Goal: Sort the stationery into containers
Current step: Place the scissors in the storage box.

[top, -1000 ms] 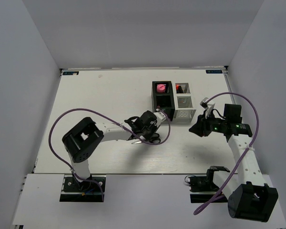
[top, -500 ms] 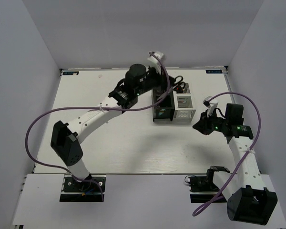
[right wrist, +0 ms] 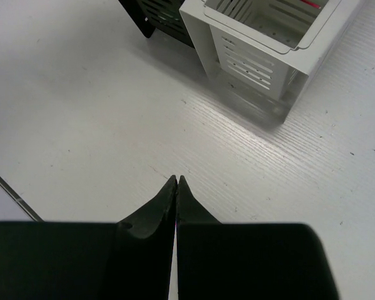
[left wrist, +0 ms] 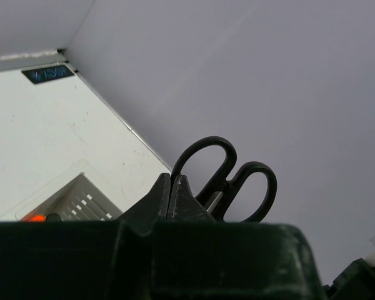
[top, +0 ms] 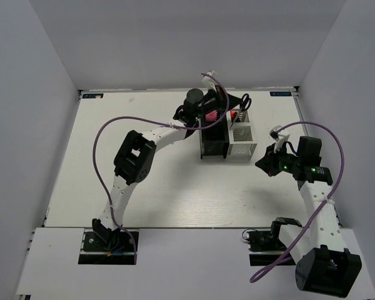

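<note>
Reaching over the far side of the table (top: 144,181), the left gripper (left wrist: 174,199) pinches shut on the black-handled scissors (left wrist: 229,182). It holds them aloft above the back compartments of the black organizer (top: 212,151) and the white mesh organizer (top: 242,150), which stand touching side by side. Only the overhead camera shows a pink item (top: 207,116) in the black organizer's far compartment. The left wrist camera instead shows the handle loops jutting past the fingertips against the wall, and an orange tip (left wrist: 34,218) at the white organizer's edge. The right gripper (right wrist: 176,184), jaws pressed together and empty, hangs over the tabletop near the white organizer's front corner.
</note>
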Available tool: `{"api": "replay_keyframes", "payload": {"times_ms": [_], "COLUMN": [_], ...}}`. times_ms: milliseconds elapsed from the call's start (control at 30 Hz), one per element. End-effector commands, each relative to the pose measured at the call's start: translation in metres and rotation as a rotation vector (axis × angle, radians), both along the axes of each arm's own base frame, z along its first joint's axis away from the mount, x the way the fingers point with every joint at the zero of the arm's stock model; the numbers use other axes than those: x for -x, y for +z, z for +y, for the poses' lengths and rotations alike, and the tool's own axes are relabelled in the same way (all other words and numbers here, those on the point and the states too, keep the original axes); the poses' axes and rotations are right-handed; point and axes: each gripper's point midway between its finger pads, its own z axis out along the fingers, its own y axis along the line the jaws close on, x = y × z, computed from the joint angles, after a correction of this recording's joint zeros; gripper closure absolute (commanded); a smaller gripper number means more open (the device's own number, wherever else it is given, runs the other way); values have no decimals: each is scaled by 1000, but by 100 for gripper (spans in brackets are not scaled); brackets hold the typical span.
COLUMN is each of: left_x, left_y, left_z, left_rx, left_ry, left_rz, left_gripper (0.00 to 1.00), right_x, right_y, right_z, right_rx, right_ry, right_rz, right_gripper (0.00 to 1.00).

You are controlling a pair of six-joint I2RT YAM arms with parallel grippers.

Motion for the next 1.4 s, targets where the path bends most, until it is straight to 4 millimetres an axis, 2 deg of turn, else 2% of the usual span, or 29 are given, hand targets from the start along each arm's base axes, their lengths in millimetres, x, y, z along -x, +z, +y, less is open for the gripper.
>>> {"api": "replay_keyframes", "payload": {"times_ms": [0, 300, 367, 400, 567, 733, 900, 1167, 1200, 1267, 1300, 1333, 1367], "left_x": [18, 14, 15, 14, 16, 16, 15, 23, 25, 27, 28, 29, 29], "left_y": [89, 44, 44, 37, 29, 9, 1, -28, -29, -37, -36, -35, -39], "left_z": [4, 0, 0, -2, -15, -24, -26, -28, -28, -28, -28, -27, -28], "left_rx": [176, 163, 184, 180, 165, 142, 132, 65, 57, 20, 13, 0, -8], "left_ry": [-66, -81, -89, -88, -109, -108, -100, -110, -110, -109, -112, -110, -107], "left_rz": [-139, -62, -49, -35, -33, -13, -2, 22, 24, 20, 20, 11, 17], "left_gripper": [100, 100, 100, 100, 100, 100, 100, 100, 99, 85, 79, 63, 55], "right_x": [-3, -2, -2, -2, -1, 0, 1, 2, 2, 3, 4, 3, 4], "right_y": [6, 6, 6, 7, 6, 8, 10, 12, 13, 12, 13, 13, 14], "right_z": [2, 2, 1, 2, 3, 3, 4, 4, 4, 4, 5, 5, 5], "right_rx": [-13, -6, -5, -5, -7, -14, -20, -22, -22, -25, -29, -29, -32], "right_ry": [22, 29, 31, 31, 39, 40, 53, 57, 61, 63, 65, 69, 72], "right_rz": [-31, -34, -35, -37, -36, -35, -43, -45, -46, -43, -41, -41, -41], "right_gripper": [100, 100, 100, 100, 100, 100, 100, 97, 94, 88, 80, 76, 72]}}
